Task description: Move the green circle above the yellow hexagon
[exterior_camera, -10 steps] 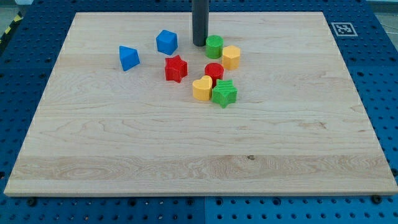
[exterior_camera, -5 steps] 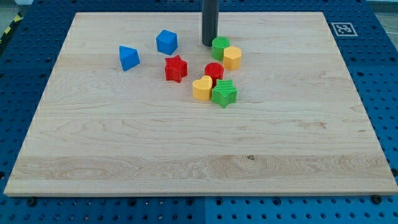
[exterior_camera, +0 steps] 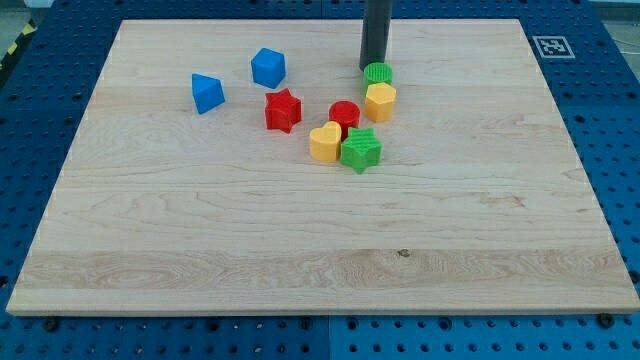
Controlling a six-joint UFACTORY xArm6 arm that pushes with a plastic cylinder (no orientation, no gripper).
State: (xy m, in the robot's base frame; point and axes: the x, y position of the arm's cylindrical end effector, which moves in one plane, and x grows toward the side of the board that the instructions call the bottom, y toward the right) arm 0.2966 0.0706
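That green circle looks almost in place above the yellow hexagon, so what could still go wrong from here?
My tip sits right against the green circle, which touches the yellow hexagon. One more push toward the view's bottom might shove the hexagon along too. The hexagon could then bump the red circle nearby. A push toward the view's right could also slide the green circle off to one side.

circle [exterior_camera: 378,73] — touching hexagon [exterior_camera: 380,101], toward view's top | my tip [exterior_camera: 371,67] — at circle's upper left
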